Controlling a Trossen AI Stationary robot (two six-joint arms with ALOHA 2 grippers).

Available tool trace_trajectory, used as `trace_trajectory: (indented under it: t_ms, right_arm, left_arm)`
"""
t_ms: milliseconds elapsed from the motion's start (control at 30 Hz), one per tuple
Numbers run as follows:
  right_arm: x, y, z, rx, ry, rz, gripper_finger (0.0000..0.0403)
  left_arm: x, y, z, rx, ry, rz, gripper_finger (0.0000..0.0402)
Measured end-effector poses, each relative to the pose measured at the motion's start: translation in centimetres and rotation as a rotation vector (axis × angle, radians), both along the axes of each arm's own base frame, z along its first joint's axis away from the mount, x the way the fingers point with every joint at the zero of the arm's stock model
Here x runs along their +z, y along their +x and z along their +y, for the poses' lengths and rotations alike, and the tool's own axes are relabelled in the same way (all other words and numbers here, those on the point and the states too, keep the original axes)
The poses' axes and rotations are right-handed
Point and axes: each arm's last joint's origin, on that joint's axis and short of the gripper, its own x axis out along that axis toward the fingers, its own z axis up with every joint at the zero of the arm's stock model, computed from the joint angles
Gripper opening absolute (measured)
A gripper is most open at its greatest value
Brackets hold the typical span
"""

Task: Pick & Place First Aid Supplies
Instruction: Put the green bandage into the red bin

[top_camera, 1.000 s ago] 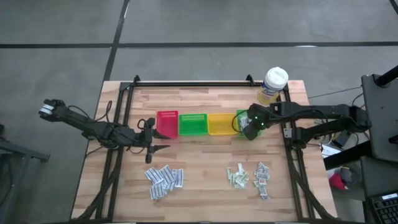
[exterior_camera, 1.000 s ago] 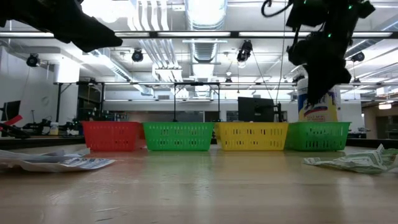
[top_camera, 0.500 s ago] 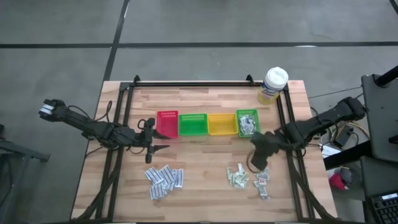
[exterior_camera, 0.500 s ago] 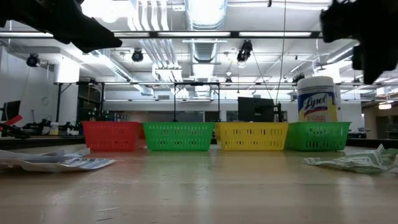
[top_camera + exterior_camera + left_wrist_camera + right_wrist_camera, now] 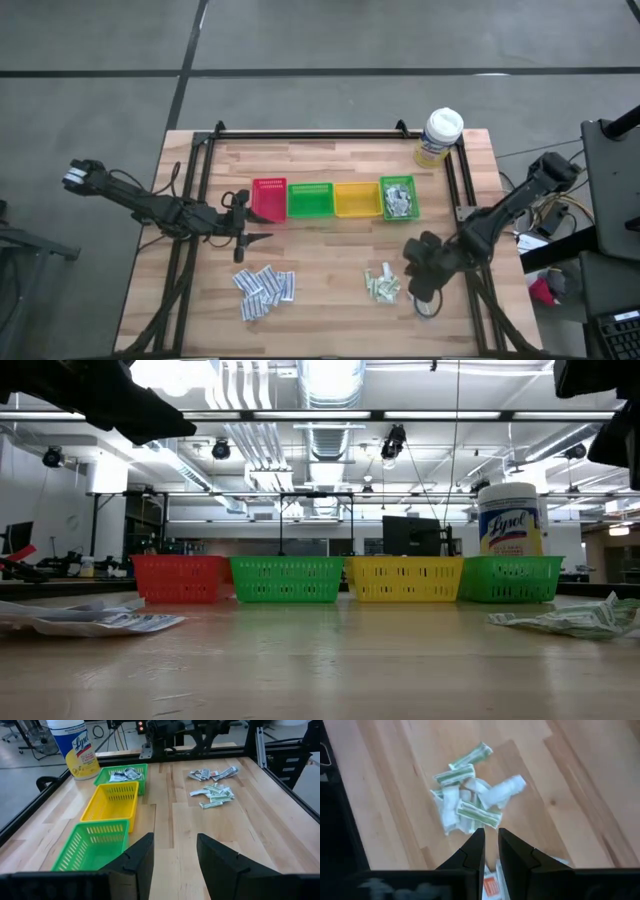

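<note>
1. High view: your right gripper [image 5: 422,283] hangs over the near-right part of the table [image 5: 330,300], right above the white-red sachets, which it mostly hides. The pale green sachets [image 5: 381,285] lie just to its left. Your left gripper [image 5: 250,229] waits on the left, just near of the red bin [image 5: 268,199]. The white-blue sachets [image 5: 265,290] sit in a loose heap near-left, well apart from both grippers. The bins stand in a row: red, green bin [image 5: 310,200], yellow bin [image 5: 354,198], then a second green bin [image 5: 398,197] with several sachets inside. The wipes tub [image 5: 439,137] stands at the far-right corner.

2. Low view: you see four bins lined up across the far side and the tub behind the rightmost one. Flat sachets lie at the left edge [image 5: 90,620] and at the right edge [image 5: 570,618]. Only dark arm parts show at the top corners.

3. Left wrist view: your left fingers [image 5: 137,862] stand clearly apart, nothing between them. The pale green and white-red sachets lie far off across the wood.

4. Right wrist view: your right fingers [image 5: 475,852] are nearly together with a thin gap, holding nothing. The pale green pile [image 5: 467,802] lies just beyond the tips; a white-red sachet [image 5: 490,882] lies under them.
</note>
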Motion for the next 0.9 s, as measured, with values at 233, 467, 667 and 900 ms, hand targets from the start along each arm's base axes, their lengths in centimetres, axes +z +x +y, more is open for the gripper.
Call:
trace_trajectory:
  t_ms: [233,467,667,900]
  right_arm:
    - [-1.4,1.9,1.9,0.111,-0.044,-0.095,0.0052]
    - [-3.4,3.4,3.1,0.251,-0.111,-0.101,0.0052]
    - [-3.8,4.1,3.6,0.324,-0.165,-0.09,0.0052]
    - [-4.0,5.8,3.8,0.357,-0.198,-0.097,0.0061]
  left_arm:
    - [0.0,0.0,0.0,0.0,0.0,0.0,0.0149]
    - [0.0,0.0,0.0,-0.001,0.0,0.0,0.0149]
    - [0.0,0.0,0.0,-0.001,0.0,0.0,0.0149]
    - [0.0,0.0,0.0,-0.001,0.0,0.0,0.0149]
